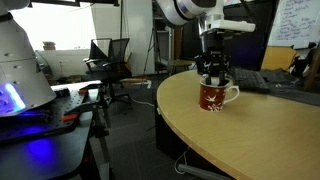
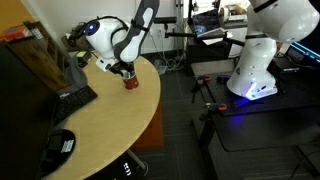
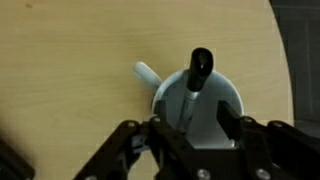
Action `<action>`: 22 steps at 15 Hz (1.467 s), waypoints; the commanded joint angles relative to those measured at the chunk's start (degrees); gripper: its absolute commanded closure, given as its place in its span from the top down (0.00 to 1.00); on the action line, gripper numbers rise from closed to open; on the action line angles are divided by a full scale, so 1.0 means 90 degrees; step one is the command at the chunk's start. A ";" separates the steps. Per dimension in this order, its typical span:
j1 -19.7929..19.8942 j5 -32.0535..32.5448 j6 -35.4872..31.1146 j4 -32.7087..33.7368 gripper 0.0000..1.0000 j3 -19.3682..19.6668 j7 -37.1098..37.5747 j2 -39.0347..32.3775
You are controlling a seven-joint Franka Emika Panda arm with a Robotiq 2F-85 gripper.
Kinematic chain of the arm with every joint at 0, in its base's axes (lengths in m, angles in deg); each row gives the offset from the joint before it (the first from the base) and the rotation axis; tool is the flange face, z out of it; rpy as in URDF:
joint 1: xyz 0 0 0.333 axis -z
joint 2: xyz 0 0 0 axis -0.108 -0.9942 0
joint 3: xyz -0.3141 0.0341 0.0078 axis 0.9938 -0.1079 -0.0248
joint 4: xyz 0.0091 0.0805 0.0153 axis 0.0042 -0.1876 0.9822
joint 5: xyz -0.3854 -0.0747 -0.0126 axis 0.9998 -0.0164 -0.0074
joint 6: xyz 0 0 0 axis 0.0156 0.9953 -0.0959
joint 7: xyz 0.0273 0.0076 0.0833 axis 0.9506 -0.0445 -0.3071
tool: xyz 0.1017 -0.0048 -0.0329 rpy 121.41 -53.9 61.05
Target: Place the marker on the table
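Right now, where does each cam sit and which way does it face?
Exterior view: low, near tabletop height, looking across the table at the red mug; shows the end effector above it.
Exterior view: high, looking down over the table's curved edge; shows much of the arm bent over the mug.
Wrist view: looks straight down into the mug at the marker; end effector fingers at the bottom.
Shared: mug and table appear in all three views.

Office-style robotics lab, swivel chairs [image 1: 112, 58], written whiteboard [image 1: 297, 22], keyboard [image 2: 68, 101], curved wooden table [image 1: 250, 135]
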 commanded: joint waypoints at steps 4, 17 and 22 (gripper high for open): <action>-0.0034 0.0378 0.0150 0.0273 0.32 0.0086 0.0196 -0.0286; -0.0079 0.1813 -0.0175 -0.1013 0.05 0.0054 0.0090 0.1811; 0.0139 0.0203 -0.1153 -0.1760 0.05 -0.0731 -0.1394 0.2012</action>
